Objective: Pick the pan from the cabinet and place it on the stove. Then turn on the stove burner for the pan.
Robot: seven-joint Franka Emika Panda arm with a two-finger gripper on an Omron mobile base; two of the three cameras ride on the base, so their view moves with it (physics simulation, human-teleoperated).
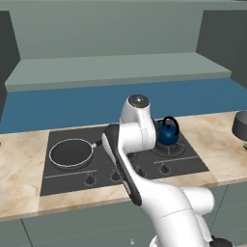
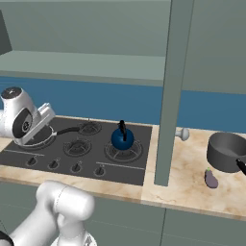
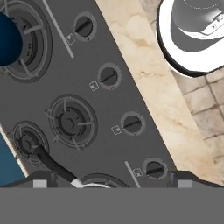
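White robot arm with dark joints fills the lower right of the left base view, rising over the front of the cooktop; its two-finger gripper is tucked behind the arm there, and whether the fingers are spread or pressed together cannot be told.

Shallow round black pan with a thin pale rim: centre left of the left base view, sitting on the large ringed burner at the left end of the black rectangular gas stove, dark handle pointing right toward the arm. In the hand view, part of the handle and a sliver of rim show at the bottom edge.

Small round stove knobs: a row along the cooktop's front edge (four show in the hand view, running diagonally from upper left to lower right).

Round blue kettle with a black handle: on a right-hand burner, just right of the arm.

Beige marble-patterned countertop: either side of the stove.

Deep dark-grey pot: right of the right base view, on the counter.

Small purple eggplant: just in front of the pot.
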